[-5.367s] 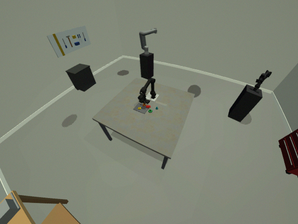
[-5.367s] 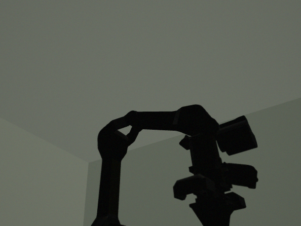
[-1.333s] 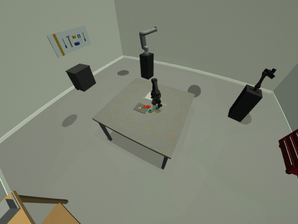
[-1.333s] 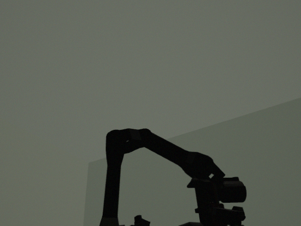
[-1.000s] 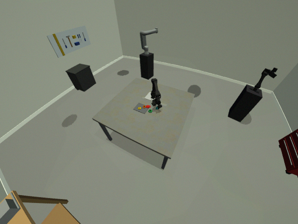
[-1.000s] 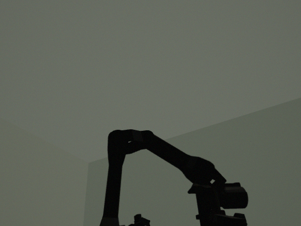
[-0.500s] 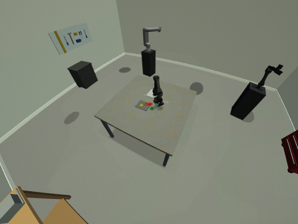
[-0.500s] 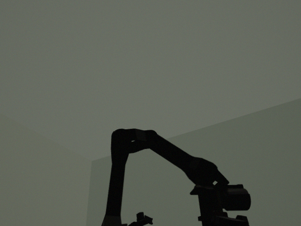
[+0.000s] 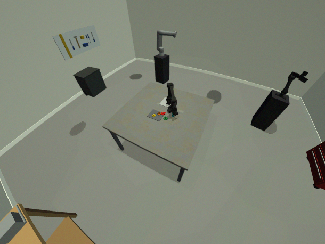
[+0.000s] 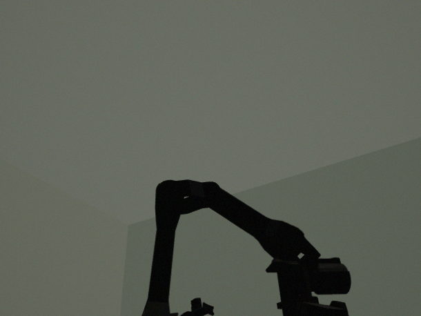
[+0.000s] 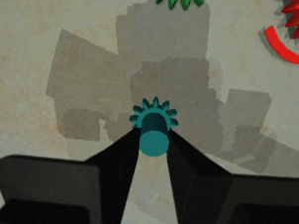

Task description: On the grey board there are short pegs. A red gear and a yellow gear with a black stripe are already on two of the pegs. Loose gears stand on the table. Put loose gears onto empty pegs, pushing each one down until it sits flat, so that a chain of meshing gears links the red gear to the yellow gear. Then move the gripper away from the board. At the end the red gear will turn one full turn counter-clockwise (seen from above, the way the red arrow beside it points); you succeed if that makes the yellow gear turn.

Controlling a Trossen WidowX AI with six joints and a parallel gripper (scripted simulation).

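My gripper [image 11: 153, 135] is shut on the teal gear's handle, just right of the board. The small teal gear [image 11: 153, 117] [image 9: 172, 115] has its teeth away from the camera and its round handle between the fingertips; whether it touches the table cannot be told. The green gear [image 9: 165, 118] [image 11: 180, 2] stands on the table beside the board. On the grey board [image 9: 159, 119] are the red gear [image 9: 163, 113] [image 11: 294, 15], an orange gear [image 9: 159, 113] beside it and the yellow gear [image 9: 153, 115]. Pegs are too small to make out.
The red arrow [image 11: 280, 49] lies beside the red gear. A white sheet [image 9: 163, 102] lies on the table [image 9: 149, 136] behind the board, near the arm's base. The exterior view shows only the upper arm [image 10: 238, 214] against walls.
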